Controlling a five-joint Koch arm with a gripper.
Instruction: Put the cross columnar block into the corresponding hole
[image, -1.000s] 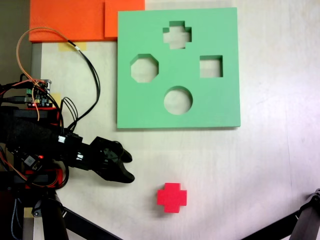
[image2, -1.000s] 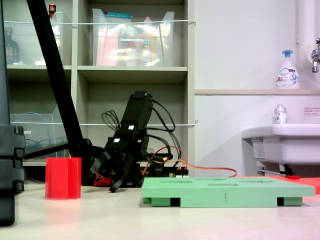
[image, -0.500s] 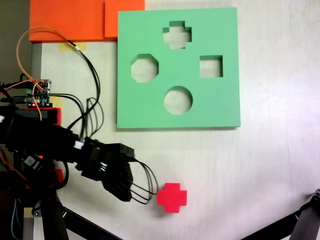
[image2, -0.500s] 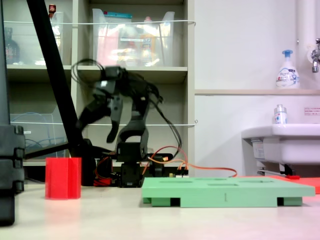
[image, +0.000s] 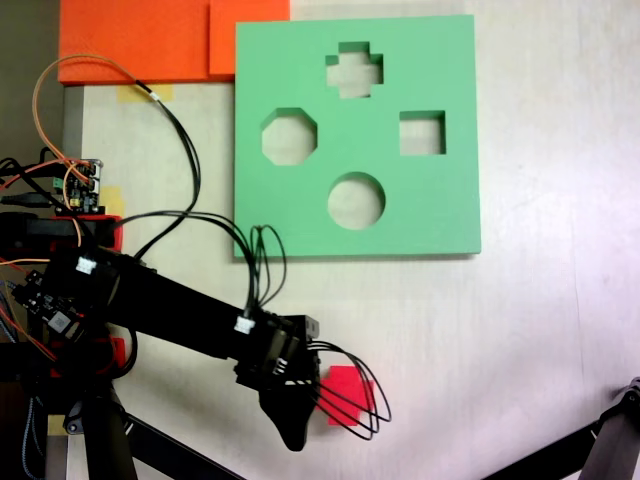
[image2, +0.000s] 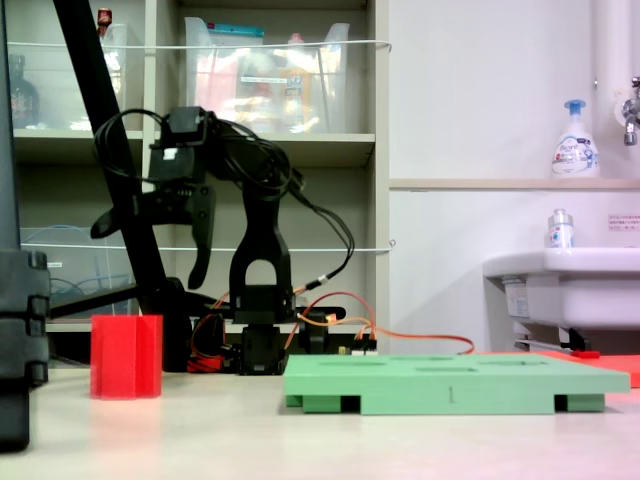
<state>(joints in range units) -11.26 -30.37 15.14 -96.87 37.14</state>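
Since the red cross columnar block (image2: 126, 356) stands upright on the worktop (image: 520, 330), well apart from the plus-shaped hole (image: 354, 70) of the green board (image: 440, 210), it looks light, soft foam; the gripper (image2: 150, 255), jaws spread, hovers above — pinch opposite flat arm-ends, gently.

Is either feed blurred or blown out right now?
In the top-down fixed view the red block is sharp but partly covered by the gripper and its cables; lighting is even. In the low fixed view, the gripper shows dark against the shelves.
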